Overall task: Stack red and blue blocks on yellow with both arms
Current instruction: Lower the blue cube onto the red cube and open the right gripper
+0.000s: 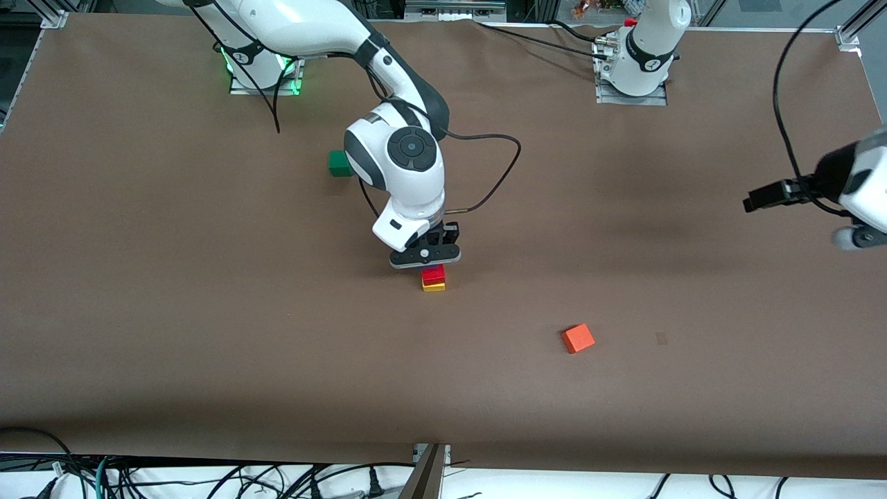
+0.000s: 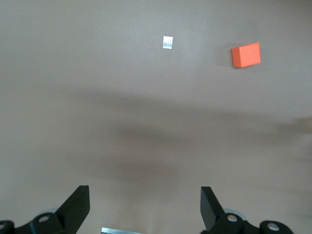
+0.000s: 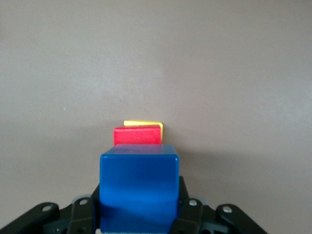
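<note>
The red block (image 1: 434, 275) lies on the yellow block (image 1: 434, 286) near the middle of the table. My right gripper (image 1: 425, 257) hangs straight over this stack, shut on the blue block (image 3: 139, 187). Only a sliver of the blue block (image 1: 434, 267) shows under the gripper, just above the red one; I cannot tell whether they touch. In the right wrist view the red block (image 3: 137, 135) and an edge of the yellow block (image 3: 143, 123) show past the blue one. My left gripper (image 2: 145, 192) moves high over bare table at the left arm's end, open and holding nothing.
An orange cube (image 1: 577, 338) lies nearer to the front camera than the stack, toward the left arm's end; it also shows as the orange cube (image 2: 245, 54) in the left wrist view. A green cube (image 1: 338, 163) sits by the right arm's elbow. A small tape mark (image 1: 662, 338) is beside the orange cube.
</note>
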